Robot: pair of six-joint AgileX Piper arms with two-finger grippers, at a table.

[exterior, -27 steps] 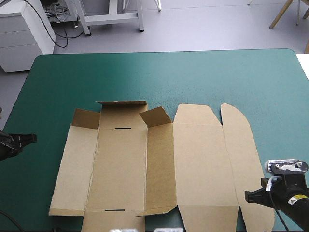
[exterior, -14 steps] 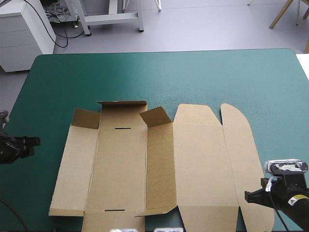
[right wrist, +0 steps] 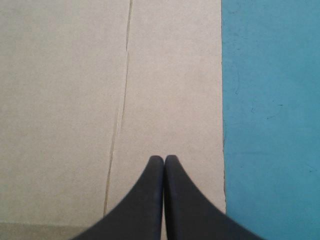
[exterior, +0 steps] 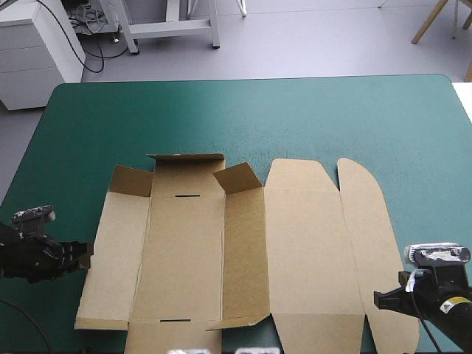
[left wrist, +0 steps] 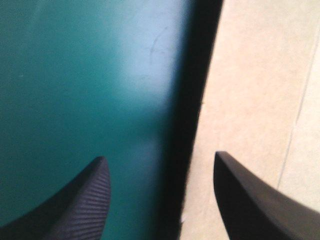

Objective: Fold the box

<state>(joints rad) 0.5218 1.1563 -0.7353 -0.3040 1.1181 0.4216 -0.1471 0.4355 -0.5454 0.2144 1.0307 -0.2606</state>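
Observation:
The brown box (exterior: 243,251) lies spread out on the teal-green cover, toward the front. Its left part has small flaps (exterior: 237,177) raised at the far end, and its long lid panel (exterior: 369,243) lies flat on the right. My left gripper (exterior: 85,256) is low at the box's left edge, open. In the left wrist view the gripper (left wrist: 160,156) straddles that edge of the box (left wrist: 260,90), which casts a dark shadow. My right gripper (exterior: 377,300) is shut over the lid panel's near right corner. The right wrist view shows the gripper (right wrist: 164,158) above the board (right wrist: 75,90), holding nothing.
Bare teal-green cover (exterior: 243,118) stretches from the box to the table's far edge and along both sides. A white cabinet (exterior: 33,51) and a grey frame's legs (exterior: 169,26) stand on the floor beyond the far edge.
My left gripper has moved right and toward the table's front, from beside the table's left edge up to the box's left edge. The right arm and the box have not moved.

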